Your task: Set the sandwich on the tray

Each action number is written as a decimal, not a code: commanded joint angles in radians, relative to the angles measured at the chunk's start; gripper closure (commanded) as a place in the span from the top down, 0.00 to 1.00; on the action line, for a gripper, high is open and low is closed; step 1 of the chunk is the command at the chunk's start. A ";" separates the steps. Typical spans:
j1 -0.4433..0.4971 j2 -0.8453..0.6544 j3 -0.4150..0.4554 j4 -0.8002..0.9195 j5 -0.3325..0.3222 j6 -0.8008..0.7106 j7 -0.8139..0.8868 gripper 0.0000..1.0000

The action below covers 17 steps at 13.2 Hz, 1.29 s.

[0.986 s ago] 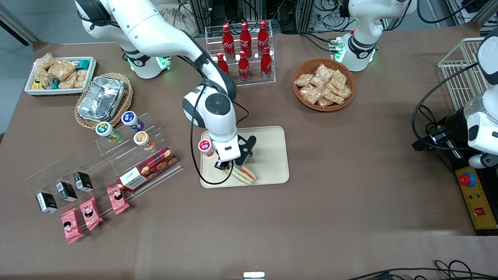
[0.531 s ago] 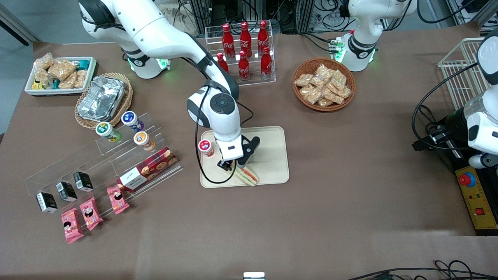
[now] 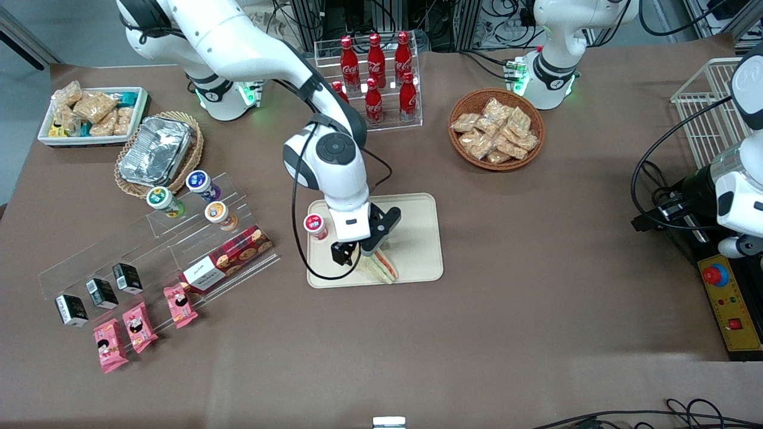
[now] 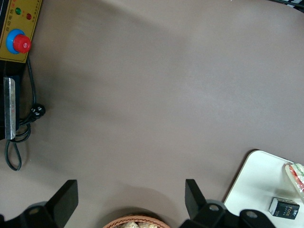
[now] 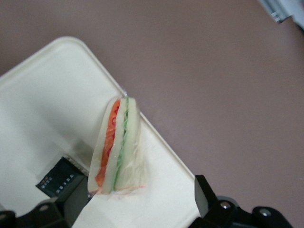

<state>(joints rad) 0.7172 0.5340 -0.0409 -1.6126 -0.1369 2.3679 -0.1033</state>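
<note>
The sandwich (image 3: 380,268) now stands on the tray (image 3: 417,238), at the tray's edge nearest the front camera; a second ago it hung tilted just above that edge, so it has been lowered and turned more upright. In the right wrist view the sandwich (image 5: 116,149) rests on its bread edge on the tray (image 5: 42,95), filling stripes upward, close to the rim. The end effector (image 3: 357,256) sits directly above the sandwich and has rotated slightly over the last second. Its fingers (image 5: 209,199) stand wide, already risen clear above the sandwich, so the sandwich appears released. Judgement: the placement is effectively done, and only the rest of the upward retreat remains. Risk: the sandwich stands on a narrow edge beside the rim and could tip toward the bench (image 3: 477,333) if a finger brushes the wrap. A small black box (image 5: 59,178) lies on the tray just beside the sandwich. Farther from the camera, at the tray's corner toward the working arm's end, stands a red-lidded cup (image 3: 315,225).
</note>
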 commanded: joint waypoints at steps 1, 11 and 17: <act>-0.048 -0.081 -0.007 -0.003 0.118 -0.096 0.033 1.00; -0.335 -0.311 -0.050 -0.003 0.166 -0.544 0.039 1.00; -0.467 -0.425 -0.097 -0.001 0.168 -0.622 0.039 1.00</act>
<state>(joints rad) 0.2689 0.1579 -0.1128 -1.6001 0.0050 1.7866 -0.0744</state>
